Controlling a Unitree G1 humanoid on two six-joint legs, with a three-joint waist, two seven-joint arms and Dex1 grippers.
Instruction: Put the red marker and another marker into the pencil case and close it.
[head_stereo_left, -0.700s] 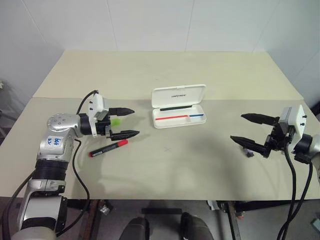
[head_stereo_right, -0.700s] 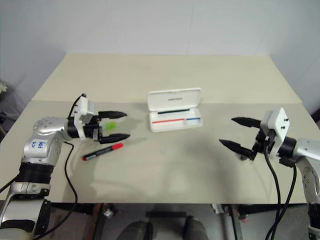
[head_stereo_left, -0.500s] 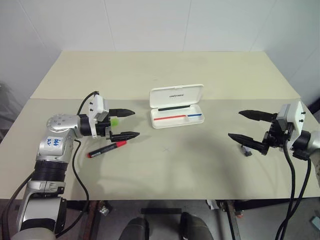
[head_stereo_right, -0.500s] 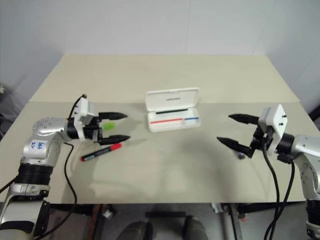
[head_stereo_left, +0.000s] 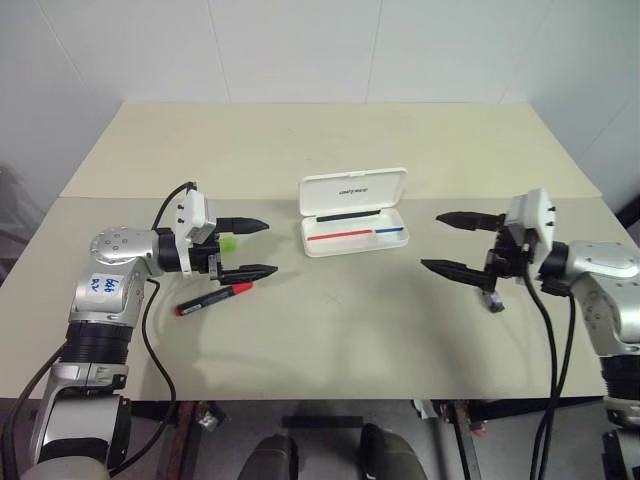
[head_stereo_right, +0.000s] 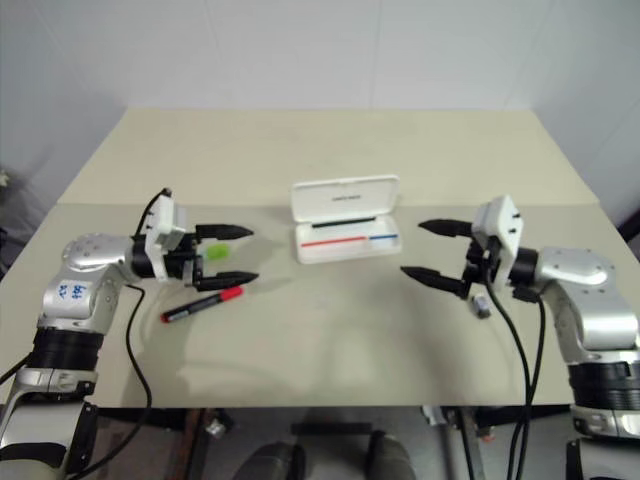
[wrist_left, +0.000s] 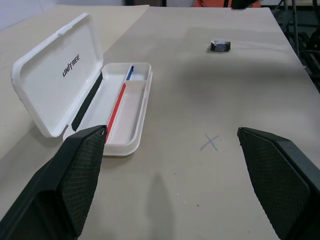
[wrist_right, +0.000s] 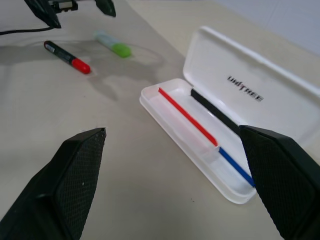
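The white pencil case (head_stereo_left: 355, 190) lies open at mid-table, its lid tipped back and its tray (wrist_right: 200, 135) holding no markers. Left of it, the red marker (head_stereo_left: 215, 298) lies flat on the table. The short light green marker (head_stereo_left: 229, 243) lies just beyond it. My left gripper (head_stereo_left: 270, 246) hovers open over both markers with nothing between its fingers, pointing toward the case. From the other side, my right gripper (head_stereo_left: 430, 240) also points at the case, open and empty, a short way from its right end.
A small dark object (head_stereo_left: 490, 300) lies on the table under my right wrist. A faint pencilled cross (wrist_left: 211, 142) marks the tabletop in front of the case. The beige table (head_stereo_left: 330, 350) runs wide, with a seam behind the case.
My right gripper has swung left, from near the table's right edge to just right of the case. The left gripper, the markers and the case have stayed put.
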